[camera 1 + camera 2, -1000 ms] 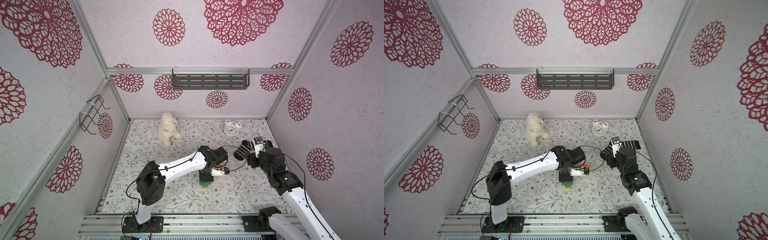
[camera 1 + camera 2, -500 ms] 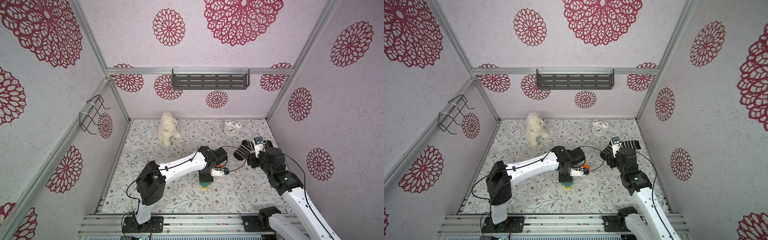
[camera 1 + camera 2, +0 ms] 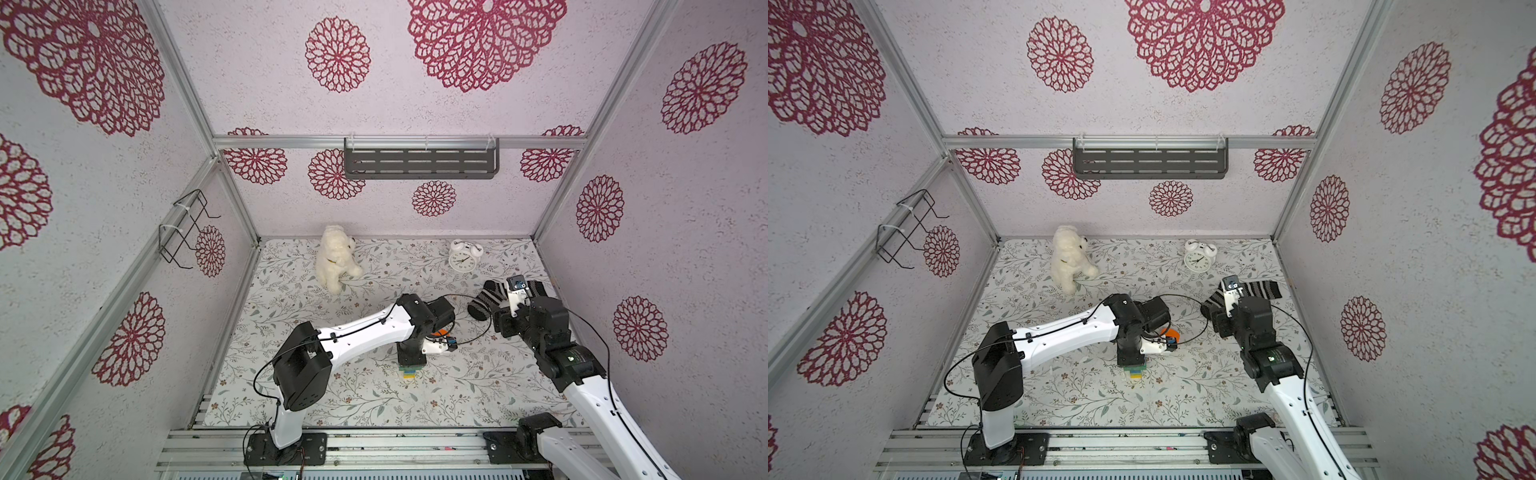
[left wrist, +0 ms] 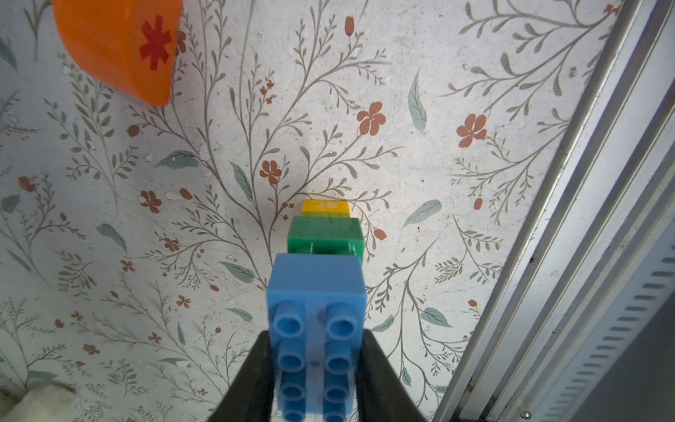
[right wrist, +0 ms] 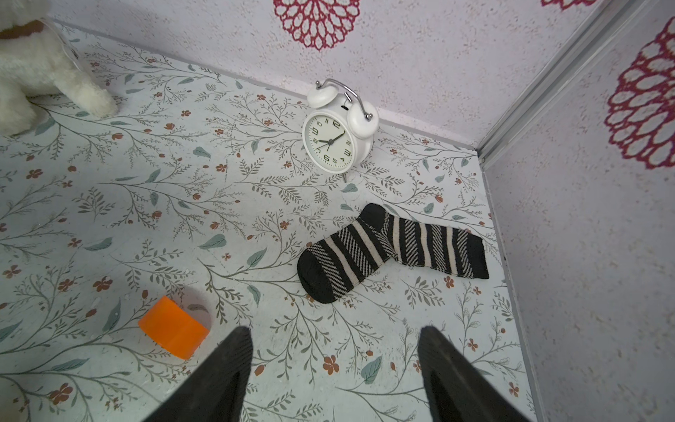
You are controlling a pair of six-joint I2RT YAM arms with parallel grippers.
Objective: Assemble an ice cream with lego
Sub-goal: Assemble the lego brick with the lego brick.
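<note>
Light-blue brick [image 4: 316, 288] gripped in left end effector [image 4: 316, 341].

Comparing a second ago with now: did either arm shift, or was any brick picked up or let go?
Nothing visibly changed. The left gripper stays clamped on the light-blue brick at the top of the stack. The right gripper stays open and empty, short of the sock. The orange dome lies loose where it was.

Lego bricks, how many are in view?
5: light-blue brick in the left gripper, atop green brick, dark-blue brick, yellow brick; orange dome lies apart. More may be hidden.
</note>
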